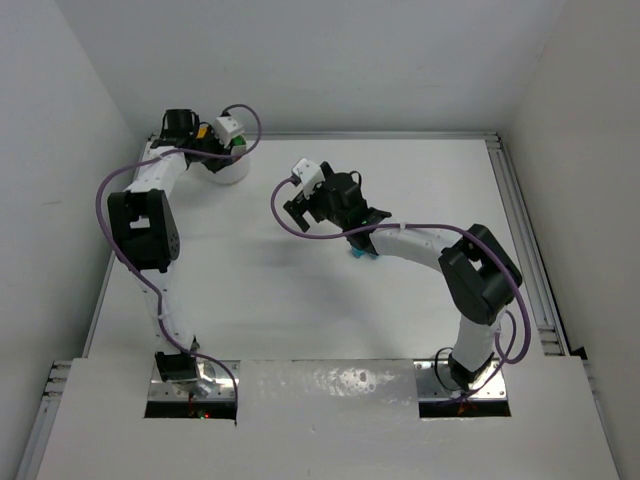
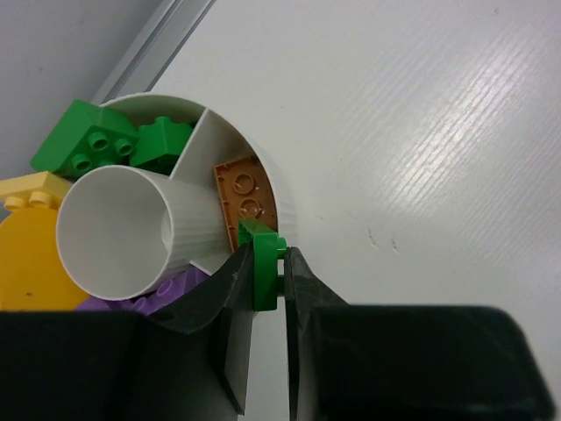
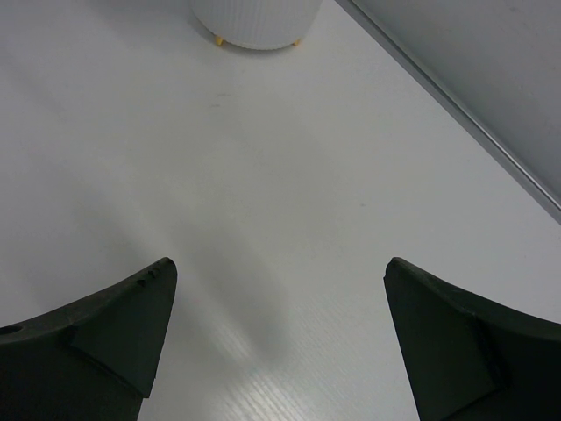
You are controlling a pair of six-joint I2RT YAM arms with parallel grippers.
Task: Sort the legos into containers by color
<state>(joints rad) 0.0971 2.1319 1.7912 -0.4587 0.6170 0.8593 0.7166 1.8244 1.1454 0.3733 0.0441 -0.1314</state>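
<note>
Your left hand (image 2: 267, 282) is pinching one green lego (image 2: 259, 241) by its bumps and its underside, in the lower middle of the left wrist view. The lego hangs right at the edge of the white bowl (image 2: 287, 210), over the part that has the orange lego (image 2: 245, 189) in it, so that is not its home. The green part of the bowl is in the upper left of that view.

I think these legos are small, hard and very light. They should not bend or break, but the smooth plastic can slip or twist. Hold each one on two flat sides, across the middle, not on the bumps or a corner.

Your right hand (image 3: 279, 267) is spread wide with nothing in it, over the bare desk (image 3: 263, 175). The bowl sits at the top of its view.

Now count:
- **Green:** three, the one you hold and the two other green legos (image 2: 83, 139) in the bowl.
- **Orange:** one.
- **Yellow:** at least one yellow lego (image 2: 26, 191) at the left edge, and any more are hidden.
- **Purple:** a purple lego (image 2: 166, 294) shows at the lower left, too hidden to count.
- **Teal:** one teal lego (image 1: 362, 254) on the desk, peeking out from under the right arm (image 1: 420, 242) in the middle of the top view.
- **Bowls and hands:** one bowl and two hands.
</note>
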